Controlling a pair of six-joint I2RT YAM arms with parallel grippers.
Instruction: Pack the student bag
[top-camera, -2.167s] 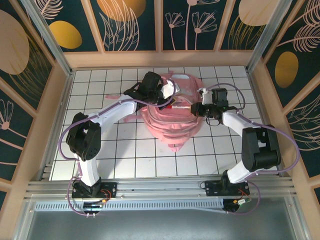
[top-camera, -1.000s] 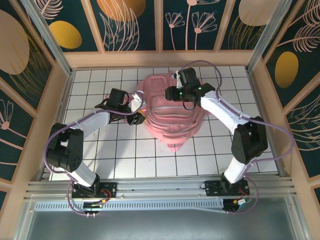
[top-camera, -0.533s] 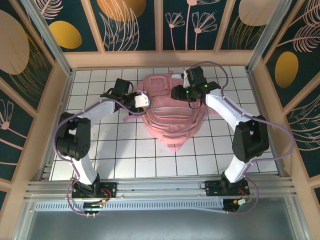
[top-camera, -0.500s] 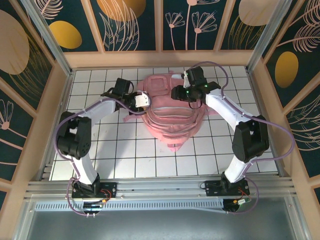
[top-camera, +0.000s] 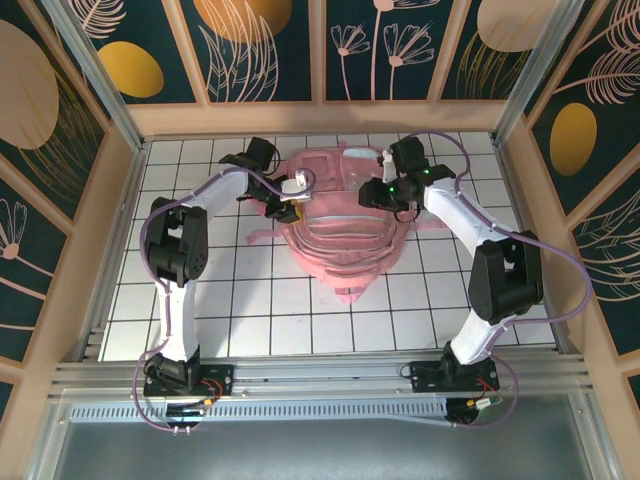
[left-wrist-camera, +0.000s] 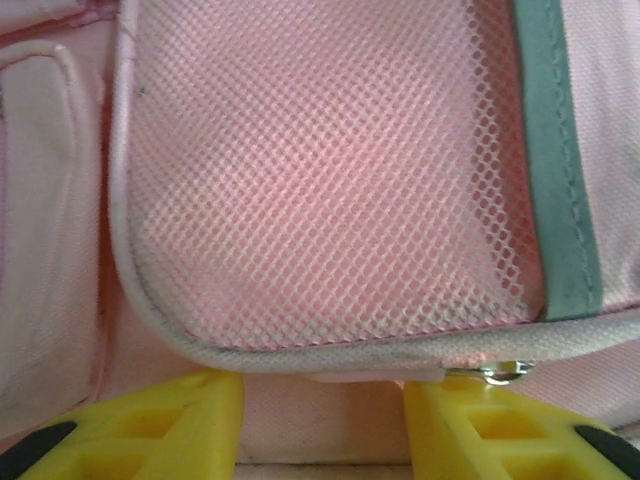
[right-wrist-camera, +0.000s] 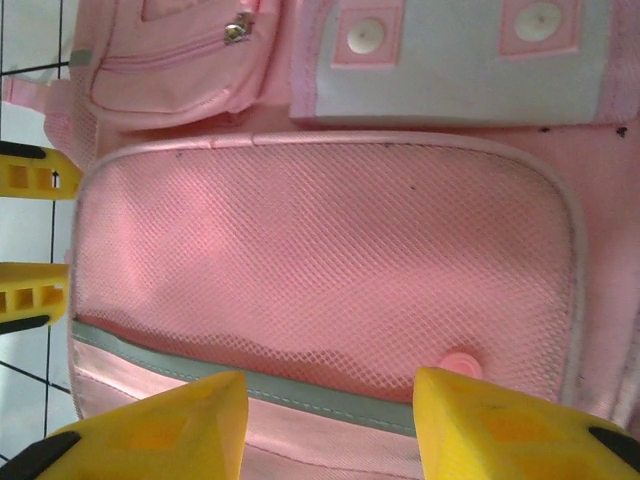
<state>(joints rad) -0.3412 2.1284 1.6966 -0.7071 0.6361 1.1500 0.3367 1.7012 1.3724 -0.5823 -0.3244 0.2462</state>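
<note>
Two hands are at the far end of a pink bag (top-camera: 345, 235), which lies flat mid-table on white tiles (top-camera: 220, 310). The left hand (top-camera: 291, 190) is at the bag's left edge, open, with its yellow fingers (left-wrist-camera: 150, 430) apart beside a mesh pocket (right-wrist-camera: 320, 260) edged by a grey stripe (right-wrist-camera: 200, 375). The right hand (top-camera: 380, 193) is over the bag's right side above that pocket, also open, with its fingers wide and gripping nothing. Whether either hand touches the fabric is unclear.

The soft pink student bag (top-camera: 342, 235) lies flat at the far middle of the gridded tabletop (top-camera: 250, 300), mesh pockets facing up, straps spread.
</note>
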